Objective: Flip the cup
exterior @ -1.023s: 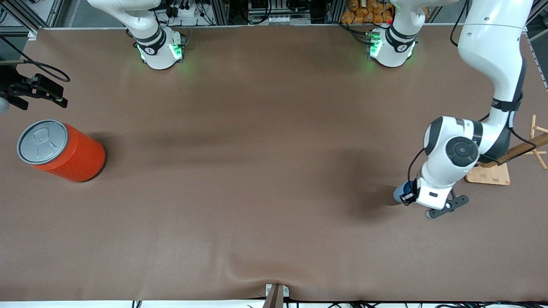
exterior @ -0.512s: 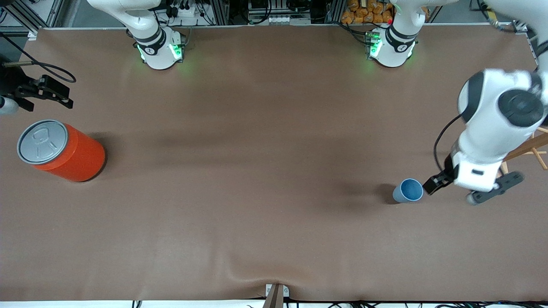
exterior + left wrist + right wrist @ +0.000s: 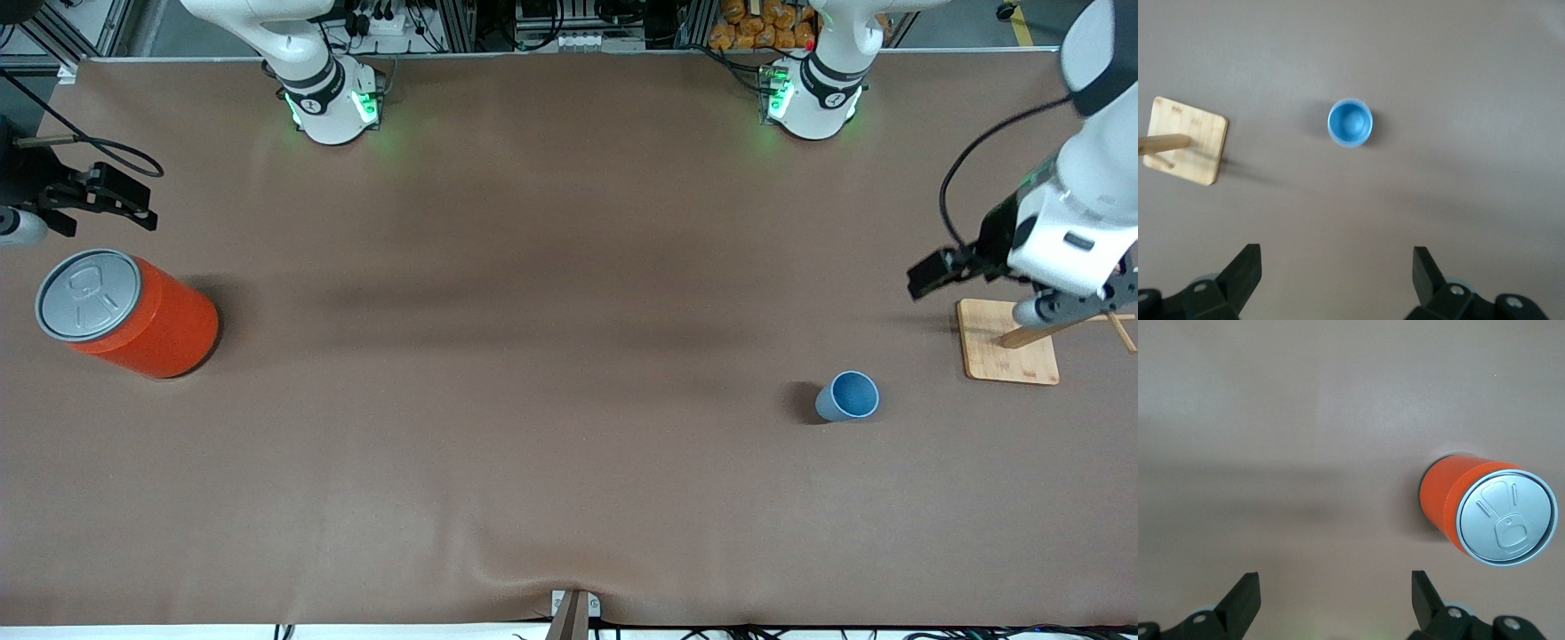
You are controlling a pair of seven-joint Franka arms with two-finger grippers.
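The small light-blue cup [image 3: 847, 396] stands upright on the brown table, mouth up, toward the left arm's end. It also shows in the left wrist view [image 3: 1350, 123], with its inside visible. My left gripper [image 3: 982, 292] is open and empty, up in the air over the table beside the wooden stand, well apart from the cup. In its own wrist view the left gripper [image 3: 1337, 267] has its jaws wide apart. My right gripper [image 3: 62, 209] is open and empty at the right arm's end of the table, over the table beside the orange can; its own view [image 3: 1335, 587] shows the jaws spread.
A large orange can with a grey lid [image 3: 124, 311] stands at the right arm's end and shows in the right wrist view [image 3: 1485, 510]. A wooden stand on a square base [image 3: 1009, 351] sits at the left arm's end, also in the left wrist view [image 3: 1188, 140].
My left gripper has come off the cup, risen and moved toward the wooden stand. The cup stays standing upright. My right gripper has shifted only slightly.
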